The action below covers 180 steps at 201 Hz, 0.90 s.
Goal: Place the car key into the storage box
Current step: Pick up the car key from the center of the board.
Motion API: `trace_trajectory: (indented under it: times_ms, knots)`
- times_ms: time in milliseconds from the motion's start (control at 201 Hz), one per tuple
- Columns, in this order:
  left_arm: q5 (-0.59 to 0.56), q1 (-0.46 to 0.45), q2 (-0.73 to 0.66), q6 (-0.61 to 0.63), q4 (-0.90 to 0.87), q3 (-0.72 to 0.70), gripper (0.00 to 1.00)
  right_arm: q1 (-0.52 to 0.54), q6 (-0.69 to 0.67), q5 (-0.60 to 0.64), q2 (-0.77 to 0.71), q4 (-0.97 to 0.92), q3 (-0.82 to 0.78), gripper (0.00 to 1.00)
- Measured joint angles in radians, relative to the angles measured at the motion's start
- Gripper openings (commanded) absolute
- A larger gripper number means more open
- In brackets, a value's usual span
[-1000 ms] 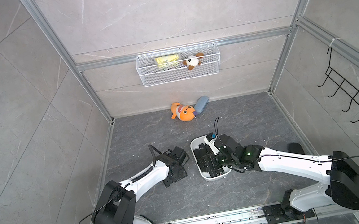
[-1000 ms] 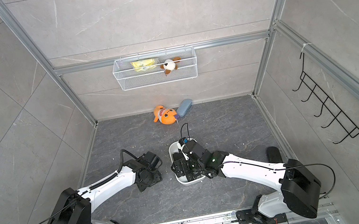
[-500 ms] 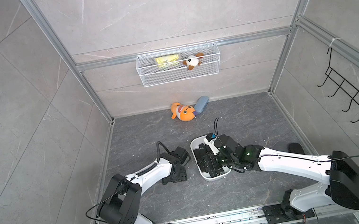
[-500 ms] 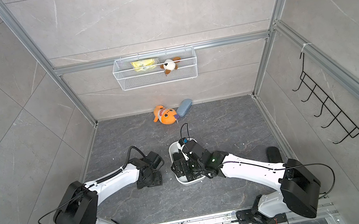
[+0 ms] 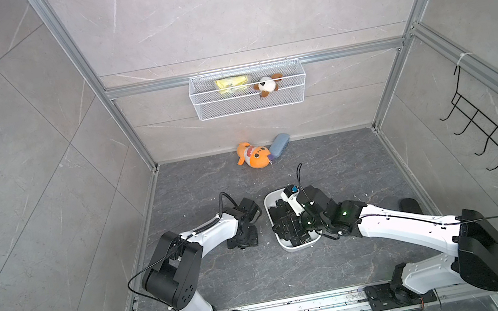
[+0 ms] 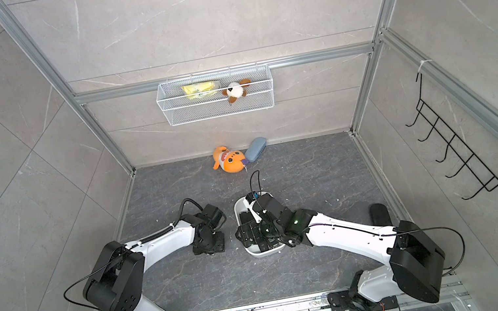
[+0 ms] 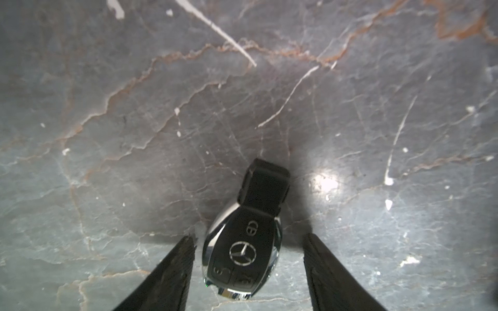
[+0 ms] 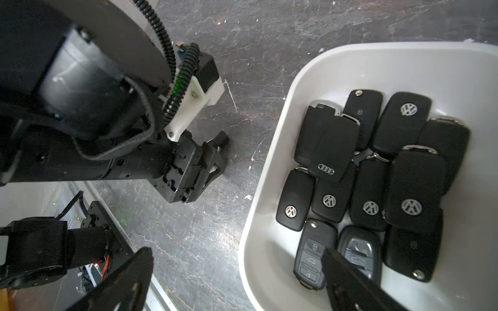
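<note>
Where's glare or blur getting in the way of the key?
Left wrist: key sharp, a glare spot on the floor beside it, shadow round its narrow end, left fingers soft. Right wrist: box and its keys sharp, right fingers blurred. Both top views: left gripper hides the key.

Orange plush toy [image 5: 253,159] beside blue-grey case [image 5: 279,145]; wire basket [image 5: 250,104] on wall

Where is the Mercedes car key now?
In the left wrist view, the car key lies on the dark floor within the open left gripper, left of the storage box.
</note>
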Motion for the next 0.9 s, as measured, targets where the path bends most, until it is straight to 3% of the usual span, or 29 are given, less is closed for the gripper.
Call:
trace_trajectory:
  times_ms: [169,503,572,896]
  knots:
    - [0.035,0.005,0.005,0.014,0.017,0.002,0.51,0.0,0.0,-0.021,0.0,0.013,0.0,0.99]
    - [0.067,0.013,0.006,0.018,0.023,0.002,0.44,0.0,0.0,-0.025,0.0,0.016,0.0,1.0]
    - [0.067,0.014,0.006,0.013,0.023,0.002,0.32,0.0,0.0,-0.025,0.0,0.016,0.0,1.0]
    - [0.067,0.014,0.001,-0.013,0.018,0.004,0.3,0.0,0.0,-0.024,0.0,0.016,-0.001,1.0]
